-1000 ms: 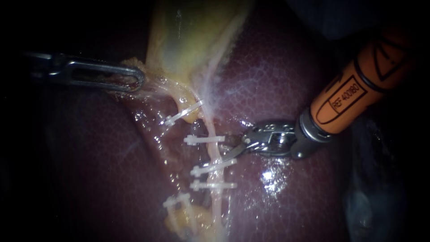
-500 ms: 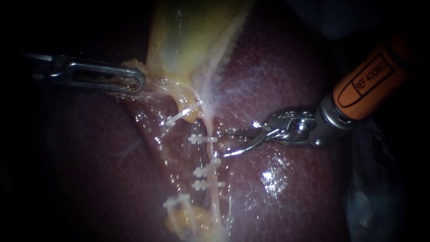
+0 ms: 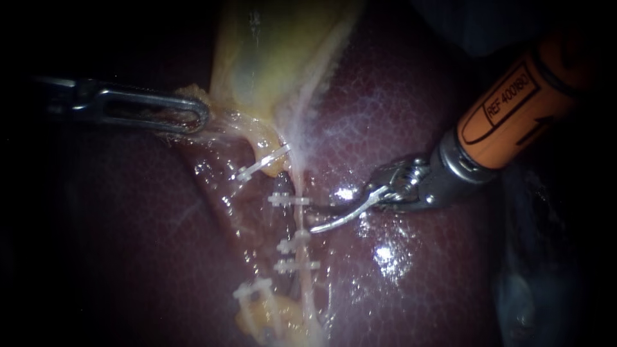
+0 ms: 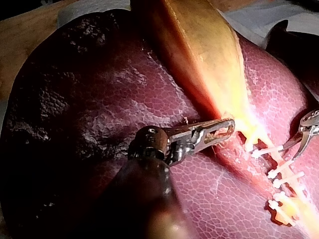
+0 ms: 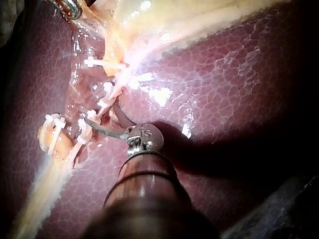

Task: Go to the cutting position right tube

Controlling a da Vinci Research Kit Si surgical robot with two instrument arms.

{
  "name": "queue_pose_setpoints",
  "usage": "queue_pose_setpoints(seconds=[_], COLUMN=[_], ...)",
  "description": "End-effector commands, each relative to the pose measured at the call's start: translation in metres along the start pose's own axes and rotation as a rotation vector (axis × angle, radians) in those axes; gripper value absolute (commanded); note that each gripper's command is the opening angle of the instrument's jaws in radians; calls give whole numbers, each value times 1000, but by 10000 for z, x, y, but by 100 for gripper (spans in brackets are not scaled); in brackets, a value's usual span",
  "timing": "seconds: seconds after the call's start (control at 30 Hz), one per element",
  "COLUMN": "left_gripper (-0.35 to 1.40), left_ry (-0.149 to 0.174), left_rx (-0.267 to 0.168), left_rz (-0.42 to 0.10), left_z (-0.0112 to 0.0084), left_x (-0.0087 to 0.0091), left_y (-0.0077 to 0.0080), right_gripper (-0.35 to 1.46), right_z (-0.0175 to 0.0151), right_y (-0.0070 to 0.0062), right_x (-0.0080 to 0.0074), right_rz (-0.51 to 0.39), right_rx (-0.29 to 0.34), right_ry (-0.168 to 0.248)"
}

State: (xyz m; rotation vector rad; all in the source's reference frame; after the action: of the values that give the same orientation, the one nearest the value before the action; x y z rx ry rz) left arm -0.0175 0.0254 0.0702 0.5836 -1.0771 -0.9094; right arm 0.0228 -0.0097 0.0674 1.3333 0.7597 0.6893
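Wet, dark-red liver [image 3: 411, 109] backs the endoscope view, with the yellow gallbladder [image 3: 276, 58] above. The left instrument [image 3: 199, 117] has its slotted jaws clamped on the gallbladder's lower fringe. White clips [image 3: 289, 200] cross the right tube [image 3: 301, 222]. The right instrument [image 3: 313, 216] enters from the upper right with its curved blades parted. Their tips are just beside the right tube, at the bare stretch between the upper clip and the next two.

From the left wrist, a tan bench [image 4: 25, 35] shows beyond the liver. The left instrument grips where the gallbladder narrows, and the right instrument [image 4: 289, 151] sits ahead, by the clips.

From the right wrist, clips crowd both sides of the spread blades, which reach the tube. Whether they touch it, I cannot tell.
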Motion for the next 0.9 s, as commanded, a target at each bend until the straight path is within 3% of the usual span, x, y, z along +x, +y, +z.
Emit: queue_pose_setpoints(seconds=[0.03, 0.23, 0.53, 0.63, 0.9], left_gripper=[-35, -35, -35, -35, -35], left_ry=[0, 0, 0, 0, 0], left_rx=[0, 0, 0, 0, 0], left_rz=[0, 0, 0, 0, 0], left_z=[0, 0, 1, 1, 0], left_x=[0, 0, 1, 0, 0], left_y=[0, 0, 1, 1, 0], right_gripper=[115, 115, 115, 120, 128], right_z=[3, 11, 31, 42, 66], right_y=[2, 2, 3, 5, 12], right_x=[1, 6, 4, 6, 17], right_rz=[7, 38, 65, 66, -236], right_rx=[14, 73, 133, 162, 169], right_ry=[10, 53, 60, 81, 182])
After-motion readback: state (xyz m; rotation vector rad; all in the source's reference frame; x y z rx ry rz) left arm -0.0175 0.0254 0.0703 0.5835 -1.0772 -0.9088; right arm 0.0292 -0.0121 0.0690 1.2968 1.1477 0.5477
